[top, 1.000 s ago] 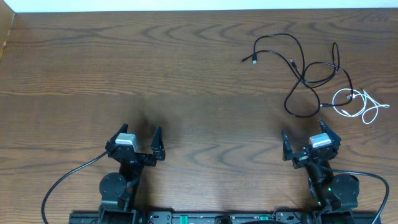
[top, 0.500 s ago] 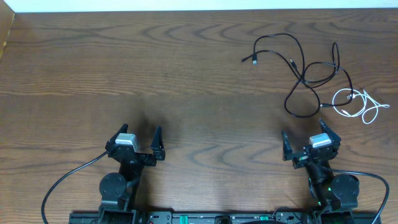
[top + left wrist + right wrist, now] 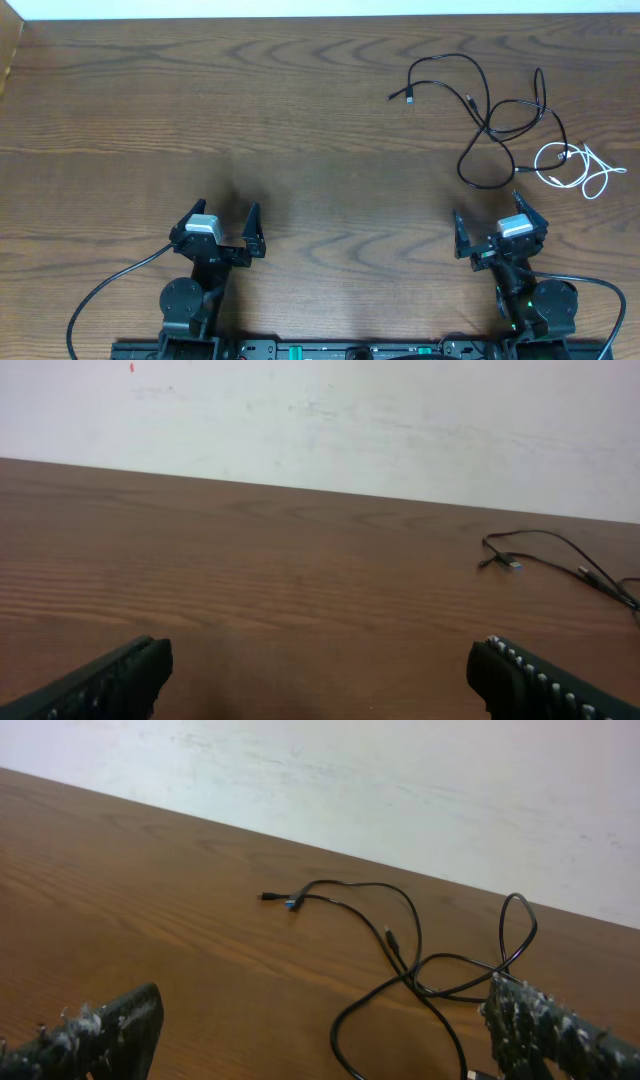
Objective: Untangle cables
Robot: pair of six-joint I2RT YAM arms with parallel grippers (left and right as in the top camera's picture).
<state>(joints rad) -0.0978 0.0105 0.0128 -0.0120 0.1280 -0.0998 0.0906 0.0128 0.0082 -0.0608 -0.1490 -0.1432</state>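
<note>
A tangle of thin black cables [image 3: 490, 122] lies at the far right of the table, crossing one another in loops. A coiled white cable [image 3: 575, 168] rests against their right side. My right gripper [image 3: 497, 222] stands open just in front of the tangle, empty; in its wrist view the black cables [image 3: 420, 965] loop between and beyond its fingertips [image 3: 125, 1020]. My left gripper [image 3: 227, 222] is open and empty at the front left, far from the cables; one black cable [image 3: 545, 555] with a plug end shows at its wrist view's right.
The brown wooden table [image 3: 250, 110] stretches wide to the left and centre. A pale wall [image 3: 320, 420] rises behind its far edge. Thick black wires [image 3: 110, 285] run from the arm bases at the front edge.
</note>
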